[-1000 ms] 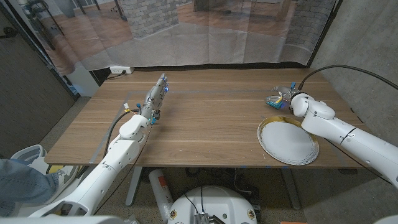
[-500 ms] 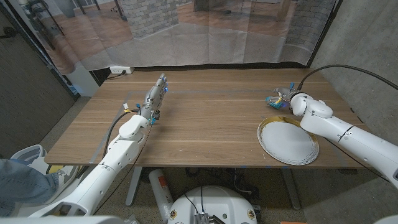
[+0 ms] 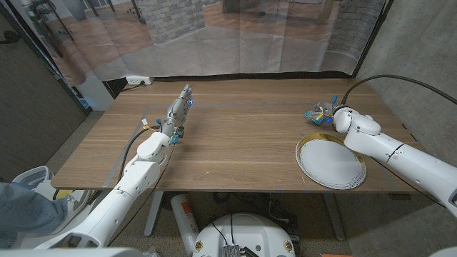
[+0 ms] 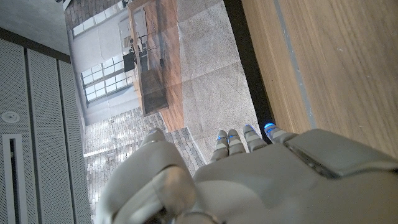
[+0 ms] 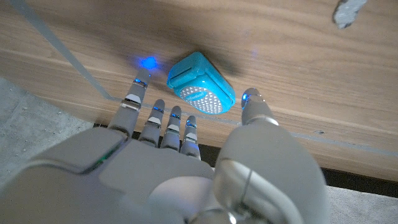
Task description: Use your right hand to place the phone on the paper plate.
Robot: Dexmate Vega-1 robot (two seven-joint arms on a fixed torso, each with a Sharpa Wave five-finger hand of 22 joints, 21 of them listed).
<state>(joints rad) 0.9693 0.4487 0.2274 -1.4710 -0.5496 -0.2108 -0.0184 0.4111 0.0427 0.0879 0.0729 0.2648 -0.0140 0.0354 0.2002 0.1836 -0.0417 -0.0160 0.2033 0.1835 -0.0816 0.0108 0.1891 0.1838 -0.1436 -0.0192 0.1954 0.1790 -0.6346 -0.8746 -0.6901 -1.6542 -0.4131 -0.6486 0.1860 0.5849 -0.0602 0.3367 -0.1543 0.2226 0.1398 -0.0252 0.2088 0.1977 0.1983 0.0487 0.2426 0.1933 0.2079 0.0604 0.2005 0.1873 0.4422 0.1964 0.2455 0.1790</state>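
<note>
Since a second ago the right hand (image 3: pixel 330 113) has edged slightly toward the far side of the wooden tabletop (image 3: pixel 235 135), closing on the small turquoise phone-shaped object with a white dotted grille (image 5: pixel 200 86). That turquoise object lies on the wood near the tabletop's far right part, just beyond the round white paper plate with a gold rim (image 3: pixel 330 162), and apart from it. In the right wrist view the right hand (image 5: pixel 186 155) hangs over the object with its fingers (image 5: pixel 163 121) spread to one side and the thumb on the other, the tips lit blue; fingers apart, nothing gripped, and whether any tip touches the object cannot be told. A strip of pale tape crosses the wood beside it.

On the other side, the left hand (image 3: pixel 180 111) has not moved: it lies stretched out toward the far edge of the tabletop, fingers (image 4: pixel 239 138) straight and close side by side, holding nothing. The paper plate sits bare near the front right edge, with the right forearm passing over its far rim.
</note>
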